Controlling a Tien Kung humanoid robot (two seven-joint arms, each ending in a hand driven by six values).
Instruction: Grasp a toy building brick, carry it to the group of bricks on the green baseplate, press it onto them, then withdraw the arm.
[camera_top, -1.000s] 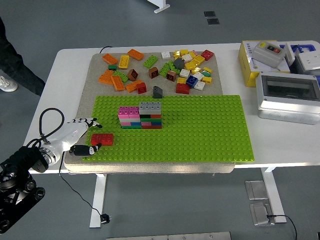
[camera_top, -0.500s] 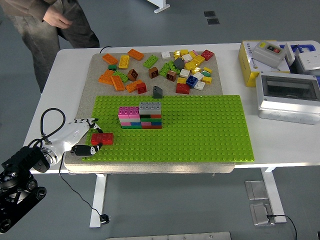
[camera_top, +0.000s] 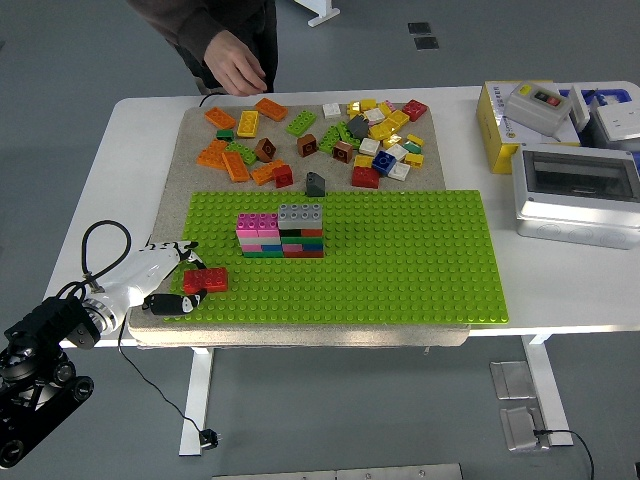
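A red brick (camera_top: 205, 280) lies on the near left corner of the green baseplate (camera_top: 400, 260). My left hand (camera_top: 190, 270) reaches in from the lower left, open. Its fingers (camera_top: 180, 247) are spread above the brick's left end, and its thumb (camera_top: 178, 299) lies just below, with the tip at the brick's near left corner. A stack of pink, grey, red, green and blue bricks (camera_top: 282, 232) stands on the baseplate further in. My right arm is out of view.
Several loose bricks (camera_top: 330, 135) lie on the beige mat (camera_top: 195, 120) behind the baseplate. A person's hand (camera_top: 238, 70) hangs over the table's far edge by the orange bricks. A yellow box (camera_top: 497, 125) and a grey enclosure (camera_top: 578, 190) stand at the right.
The person has walked from the far left to the table's far edge, and a hand now hangs near the mat. My left hand is in about the same place. The red brick has not moved.
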